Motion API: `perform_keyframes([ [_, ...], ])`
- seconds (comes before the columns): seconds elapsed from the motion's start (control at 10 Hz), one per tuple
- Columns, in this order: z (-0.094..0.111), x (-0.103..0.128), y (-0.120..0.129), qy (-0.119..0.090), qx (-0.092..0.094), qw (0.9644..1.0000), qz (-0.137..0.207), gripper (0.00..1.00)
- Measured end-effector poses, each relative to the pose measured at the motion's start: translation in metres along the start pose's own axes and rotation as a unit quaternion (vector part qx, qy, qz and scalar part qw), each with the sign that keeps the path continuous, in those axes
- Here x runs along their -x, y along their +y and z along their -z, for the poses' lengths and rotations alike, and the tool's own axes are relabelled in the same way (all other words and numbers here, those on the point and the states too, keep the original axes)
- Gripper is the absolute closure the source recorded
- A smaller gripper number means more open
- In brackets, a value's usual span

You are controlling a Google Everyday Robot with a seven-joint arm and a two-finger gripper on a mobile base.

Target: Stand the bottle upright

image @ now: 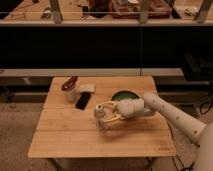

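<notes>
gripper mid-counter, grip on bottle too blurred to call | green plate part-hidden behind the arm | arm cut off at right edge | bottle label unreadable

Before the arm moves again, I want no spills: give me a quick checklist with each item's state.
1. Gripper at the bottle, mid-table: ok.
2. Firm grasp on the bottle: cannot tell.
3. Bottle upright: ok.
4. Phone apart from the bottle, behind it: ok.
5. Cup well away at the back left: ok.
6. Green plate beside the arm, not under the bottle: ok.
</notes>
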Motion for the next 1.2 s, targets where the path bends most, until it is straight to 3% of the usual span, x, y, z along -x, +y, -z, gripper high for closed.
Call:
perform_keyframes([
  [0.1, -0.002, -0.001, -0.001, 0.0, 0.001, 1.0, 0.0, 0.44],
  [0.3, -0.002, -0.003, -0.001, -0.003, -0.001, 1.0, -0.007, 0.59],
  [0.5, 0.006, -0.014, 0.005, -0.06, -0.019, 0.9978, -0.021, 0.78],
  [0.6, 0.007, -0.017, 0.006, -0.096, -0.028, 0.9947, -0.02, 0.89],
  [0.7, 0.011, -0.017, 0.008, -0.112, -0.042, 0.9927, -0.017, 0.98],
  [0.8, 0.015, -0.015, 0.01, -0.106, -0.05, 0.9931, -0.011, 1.0],
  [0.9, 0.019, -0.013, 0.009, -0.082, -0.059, 0.9949, -0.003, 1.0],
  [1.1, 0.027, 0.005, 0.008, -0.016, -0.067, 0.9975, 0.019, 1.0],
  [1.2, 0.026, 0.014, 0.005, 0.014, -0.061, 0.9977, 0.024, 1.0],
])
